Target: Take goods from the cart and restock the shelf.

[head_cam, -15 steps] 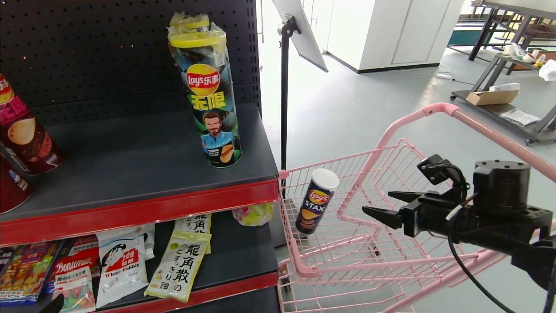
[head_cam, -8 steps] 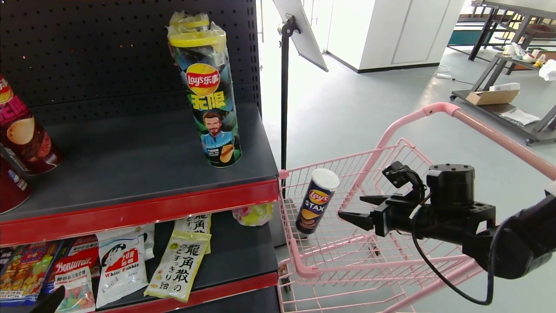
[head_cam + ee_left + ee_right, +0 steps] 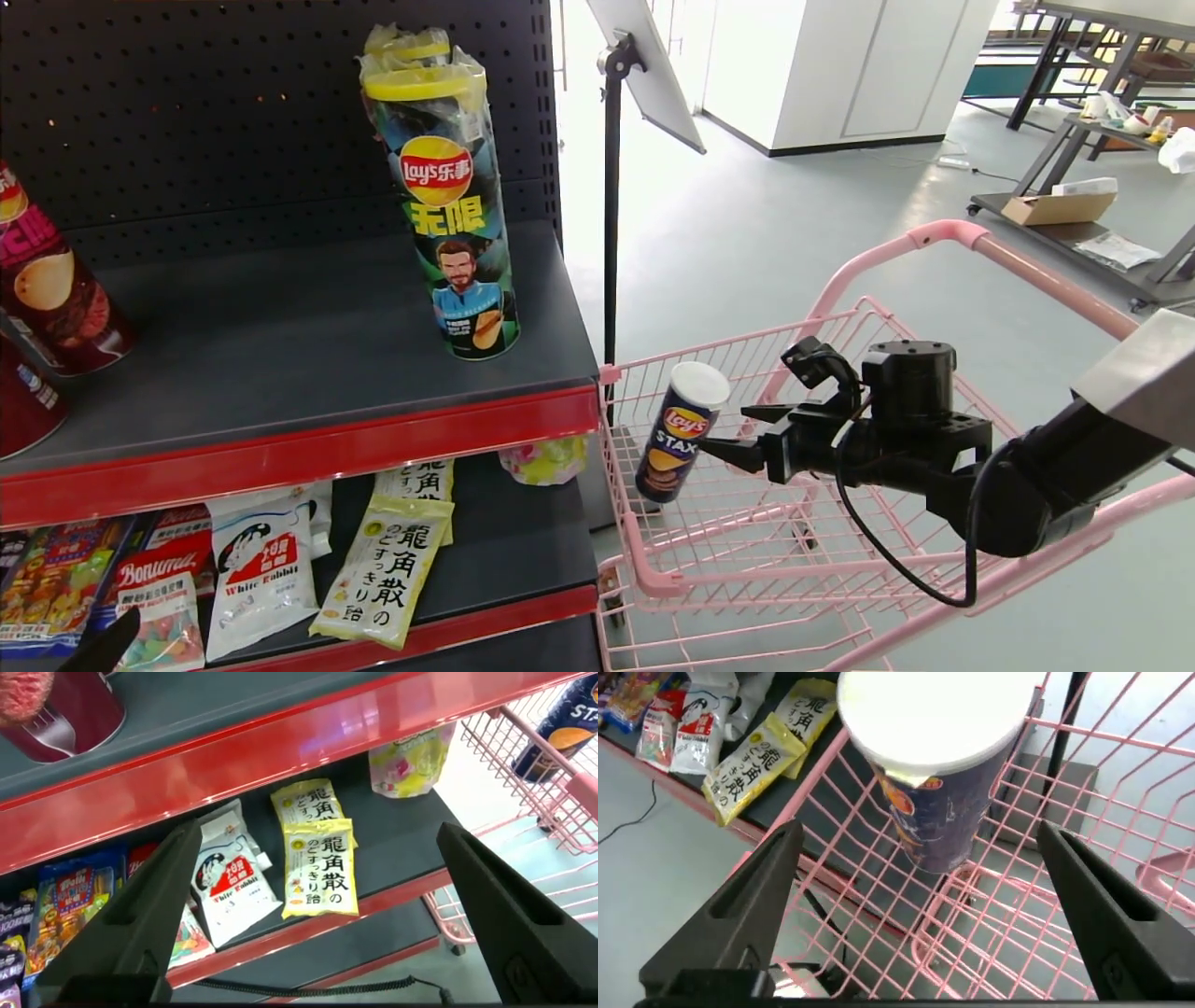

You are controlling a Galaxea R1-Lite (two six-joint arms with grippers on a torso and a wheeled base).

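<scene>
Currently the right hand (image 3: 724, 427), spread wide, sits just short of the tilted chip can (image 3: 680, 431) at the cart (image 3: 747, 338) wall, open room beneath.

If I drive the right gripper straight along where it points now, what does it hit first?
The small blue chip can, standing tilted in the cart. The right gripper points at it, jaws open, the can framed between them in the wrist view; nothing seems to lie between.
</scene>
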